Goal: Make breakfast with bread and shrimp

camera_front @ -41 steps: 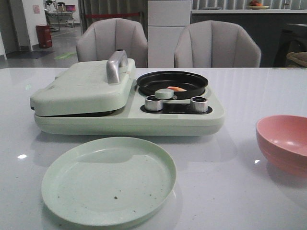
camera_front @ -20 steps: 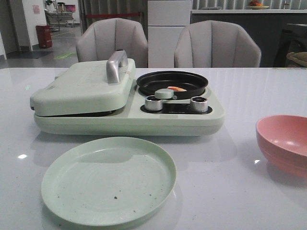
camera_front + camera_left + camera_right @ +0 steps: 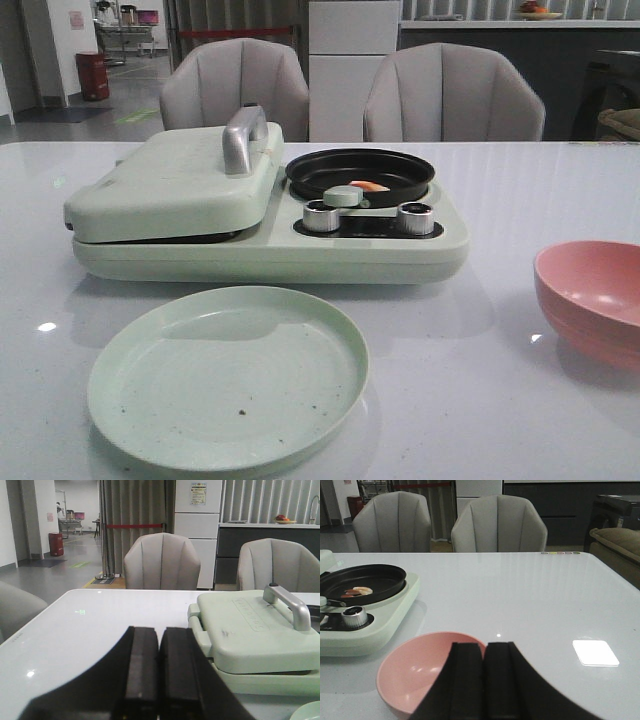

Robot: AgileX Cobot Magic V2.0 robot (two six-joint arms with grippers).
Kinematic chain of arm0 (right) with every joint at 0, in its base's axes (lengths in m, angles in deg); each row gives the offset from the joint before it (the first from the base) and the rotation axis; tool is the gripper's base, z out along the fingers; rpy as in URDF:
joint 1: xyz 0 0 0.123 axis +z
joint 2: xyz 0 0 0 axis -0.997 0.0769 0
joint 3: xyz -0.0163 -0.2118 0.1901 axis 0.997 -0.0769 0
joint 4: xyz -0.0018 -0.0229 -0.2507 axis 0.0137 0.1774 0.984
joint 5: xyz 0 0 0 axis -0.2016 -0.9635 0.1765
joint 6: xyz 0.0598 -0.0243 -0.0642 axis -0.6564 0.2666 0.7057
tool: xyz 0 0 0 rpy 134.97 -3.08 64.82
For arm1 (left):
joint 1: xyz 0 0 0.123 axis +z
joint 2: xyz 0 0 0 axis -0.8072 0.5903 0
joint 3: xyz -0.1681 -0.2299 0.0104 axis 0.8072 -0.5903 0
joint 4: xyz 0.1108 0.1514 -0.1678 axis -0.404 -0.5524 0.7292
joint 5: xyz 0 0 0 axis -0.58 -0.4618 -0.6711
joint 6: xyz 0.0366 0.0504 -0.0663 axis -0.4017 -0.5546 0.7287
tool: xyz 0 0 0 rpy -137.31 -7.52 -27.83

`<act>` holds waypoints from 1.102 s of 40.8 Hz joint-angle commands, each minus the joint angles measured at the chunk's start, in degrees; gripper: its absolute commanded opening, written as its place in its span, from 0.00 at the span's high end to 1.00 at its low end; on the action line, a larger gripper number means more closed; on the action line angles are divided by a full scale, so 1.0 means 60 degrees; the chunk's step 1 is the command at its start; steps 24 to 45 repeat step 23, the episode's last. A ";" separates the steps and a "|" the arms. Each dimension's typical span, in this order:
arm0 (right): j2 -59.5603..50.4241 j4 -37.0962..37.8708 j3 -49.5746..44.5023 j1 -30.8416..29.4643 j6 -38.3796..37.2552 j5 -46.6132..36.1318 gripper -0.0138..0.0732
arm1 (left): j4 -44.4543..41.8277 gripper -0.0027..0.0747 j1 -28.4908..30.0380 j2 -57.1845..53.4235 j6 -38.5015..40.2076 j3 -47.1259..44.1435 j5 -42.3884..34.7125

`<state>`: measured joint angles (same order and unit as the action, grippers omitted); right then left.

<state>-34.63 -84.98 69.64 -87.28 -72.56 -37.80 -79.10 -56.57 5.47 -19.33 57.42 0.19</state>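
Note:
The shrimp [image 3: 368,185] lies in the black pan [image 3: 360,173] on the right side of the pale green breakfast maker [image 3: 268,240]; it also shows in the right wrist view [image 3: 356,591]. The maker's lid [image 3: 175,185] with its silver handle [image 3: 243,138] is down, and no bread shows in any view. My left gripper [image 3: 159,635] is shut and empty, to the left of the maker. My right gripper [image 3: 484,650] is shut and empty, over the near side of the pink bowl [image 3: 420,675]. Neither gripper shows in the front view.
An empty pale green plate [image 3: 228,375] lies in front of the maker. The pink bowl [image 3: 592,295] stands at the right. Two silver knobs [image 3: 321,215] sit on the maker's front. Two grey chairs [image 3: 452,92] stand behind the table.

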 commanded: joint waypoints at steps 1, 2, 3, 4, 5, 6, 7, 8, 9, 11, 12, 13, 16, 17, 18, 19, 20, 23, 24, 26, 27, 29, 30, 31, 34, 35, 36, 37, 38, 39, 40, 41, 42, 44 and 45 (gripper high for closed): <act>-0.0207 -0.0032 0.0153 0.0077 -0.0038 -0.0936 0.80 | 0.0062 0.84 -0.0069 -0.0158 0.0057 -0.0297 -0.0777; -0.0207 -0.0032 0.0153 0.0075 -0.0038 -0.0936 0.80 | 0.0062 0.84 -0.0069 -0.0158 0.0057 -0.0297 -0.0777; -0.0207 -0.0032 0.0153 0.0075 -0.0038 -0.0936 0.80 | 0.0062 0.84 -0.0069 -0.0158 0.0057 -0.0297 -0.0777; -0.0207 -0.0032 0.0153 0.0075 -0.0038 -0.0936 0.80 | 0.0062 0.84 -0.0069 -0.0158 0.0057 -0.0297 -0.0777; -0.0207 -0.0032 0.0153 0.0075 -0.0038 -0.0936 0.80 | 0.0062 0.84 -0.0069 -0.0158 0.0057 -0.0297 -0.0777; -0.0207 -0.0032 0.0153 0.0054 -0.0038 -0.0936 0.80 | 0.0062 0.84 -0.0069 -0.0158 0.0057 -0.0297 -0.0777; -0.0207 -0.0032 0.0153 0.0054 -0.0038 -0.0936 0.80 | 0.0062 0.84 -0.0069 -0.0158 0.0057 -0.0297 -0.0777; -0.0207 -0.0032 0.0153 0.0054 -0.0038 -0.0936 0.80 | 0.0062 0.84 -0.0069 -0.0158 0.0057 -0.0297 -0.0777; -0.0207 -0.0032 0.0153 0.0054 -0.0038 -0.0936 0.80 | 0.0062 0.84 -0.0069 -0.0158 0.0057 -0.0297 -0.0777; -0.0198 -0.0032 0.0153 0.0052 -0.0038 -0.0936 0.80 | 0.0062 0.84 -0.0069 -0.0158 0.0057 -0.0297 -0.0777; -0.0198 -0.0032 0.0153 0.0052 -0.0038 -0.0936 0.80 | 0.0062 0.84 -0.0069 -0.0158 0.0057 -0.0297 -0.0777; -0.0198 -0.0032 0.0153 0.0052 -0.0038 -0.0936 0.80 | 0.0062 0.84 -0.0069 -0.0158 0.0057 -0.0297 -0.0777; -0.0198 -0.0032 0.0153 0.0052 -0.0038 -0.0936 0.80 | 0.0062 0.84 -0.0069 -0.0158 0.0057 -0.0297 -0.0777; -0.0198 -0.0032 0.0153 0.0052 -0.0038 -0.0936 0.80 | 0.0122 0.84 -0.0069 -0.0158 0.0057 -0.0297 -0.0777; -0.0198 -0.0032 0.0153 0.0052 -0.0038 -0.0936 0.80 | 0.0062 0.84 -0.0069 -0.0158 0.0057 -0.0297 -0.0777; -0.0198 -0.0032 0.0153 0.0052 -0.0038 -0.0936 0.80 | 0.0062 0.84 -0.0069 -0.0158 0.0057 -0.0297 -0.0777; -0.0198 -0.0032 0.0153 0.0052 -0.0038 -0.0936 0.80 | 0.0062 0.84 -0.0069 -0.0158 0.0057 -0.0297 -0.0777; -0.0198 -0.0032 0.0153 0.0052 -0.0038 -0.0936 0.80 | 0.0062 0.84 -0.0069 -0.0158 0.0057 -0.0297 -0.0777; -0.0198 -0.0032 0.0153 0.0052 -0.0038 -0.0936 0.80 | 0.0062 0.84 -0.0069 -0.0158 0.0057 -0.0297 -0.0777; -0.0198 -0.0032 0.0153 0.0052 -0.0038 -0.0936 0.80 | 0.0062 0.84 -0.0069 -0.0158 0.0057 -0.0297 -0.0777; -0.0198 -0.0032 0.0153 0.0052 -0.0038 -0.0936 0.80 | 0.0062 0.84 -0.0069 -0.0158 0.0057 -0.0297 -0.0777; -0.0198 -0.0032 0.0153 0.0052 -0.0038 -0.0936 0.80 | 0.0062 0.84 -0.0069 -0.0158 0.0057 -0.0297 -0.0777; -0.0198 -0.0032 0.0153 0.0052 -0.0038 -0.0936 0.80 | 0.0062 0.84 -0.0069 -0.0158 0.0057 -0.0297 -0.0777; -0.0198 -0.0032 0.0153 0.0052 -0.0038 -0.0936 0.80 | 0.0062 0.84 -0.0069 -0.0158 0.0057 -0.0297 -0.0777; -0.0198 -0.0032 0.0153 0.0052 -0.0038 -0.0936 0.80 | 0.0062 0.84 -0.0069 -0.0158 0.0057 -0.0297 -0.0777; -0.0198 -0.0032 0.0153 0.0052 -0.0038 -0.0936 0.80 | 0.0062 0.84 -0.0069 -0.0158 0.0057 -0.0297 -0.0777; -0.0198 -0.0032 0.0153 0.0052 -0.0038 -0.0936 0.80 | 0.0062 0.84 -0.0069 -0.0158 0.0057 -0.0297 -0.0777; -0.0198 -0.0032 0.0153 0.0052 -0.0038 -0.0936 0.80 | 0.0062 0.84 -0.0069 -0.0158 0.0057 -0.0297 -0.0777; -0.0198 -0.0032 0.0153 0.0052 -0.0038 -0.0936 0.80 | 0.0062 0.84 -0.0069 -0.0158 0.0057 -0.0297 -0.0777; -0.0198 -0.0032 0.0153 0.0052 -0.0038 -0.0936 0.80 | 0.0062 0.84 -0.0069 -0.0158 0.0057 -0.0297 -0.0777; -0.0198 -0.0032 0.0153 0.0052 -0.0038 -0.0936 0.80 | 0.0062 0.84 -0.0069 -0.0158 0.0057 -0.0297 -0.0777; -0.0198 -0.0032 0.0153 0.0052 -0.0038 -0.0936 0.80 | 0.0062 0.84 -0.0069 -0.0158 0.0057 -0.0297 -0.0777; -0.0198 -0.0032 0.0153 0.0052 -0.0038 -0.0936 0.80 | 0.0062 0.84 -0.0069 -0.0158 0.0057 -0.0297 -0.0777; -0.0198 -0.0032 0.0153 0.0052 -0.0038 -0.0936 0.80 | 0.0062 0.84 -0.0069 -0.0158 0.0057 -0.0297 -0.0777; -0.0198 -0.0032 0.0153 0.0052 -0.0038 -0.0936 0.80 | 0.0062 0.84 -0.0069 -0.0158 0.0057 -0.0297 -0.0777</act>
